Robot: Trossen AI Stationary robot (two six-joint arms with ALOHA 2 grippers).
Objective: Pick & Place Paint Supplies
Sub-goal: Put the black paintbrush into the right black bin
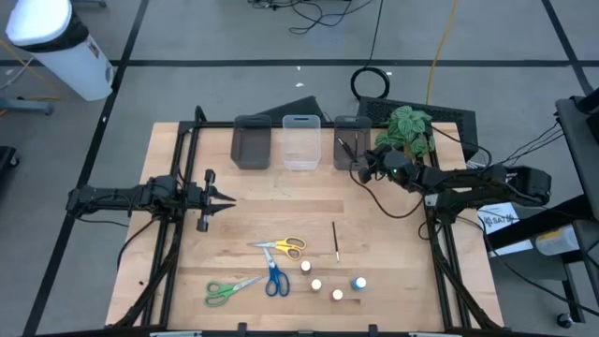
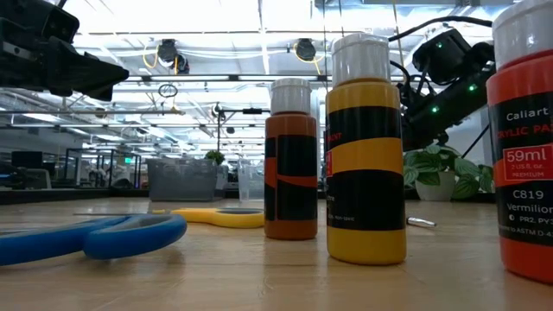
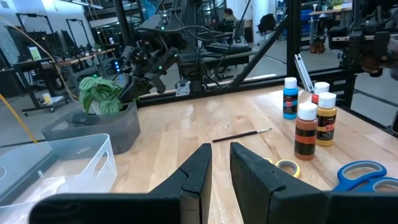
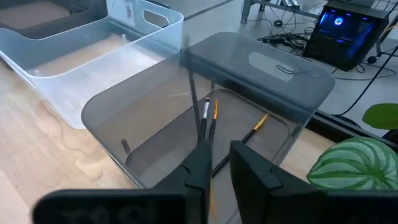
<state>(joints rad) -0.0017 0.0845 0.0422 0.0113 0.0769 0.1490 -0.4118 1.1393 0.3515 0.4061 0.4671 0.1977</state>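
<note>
Hovering over the grey bin (image 1: 350, 142) at the table's far edge, the right gripper (image 4: 216, 163) has its fingers narrowly parted around a brush (image 4: 198, 106) standing steeply into the bin, tip down among 3 others lying inside. The 1 brush left on the table (image 1: 336, 241) lies well apart, toward the near edge, its long axis running far-to-near. I judge the right arm nearer to it. The left gripper (image 1: 223, 199), narrow and empty, waits at the left side.
</note>
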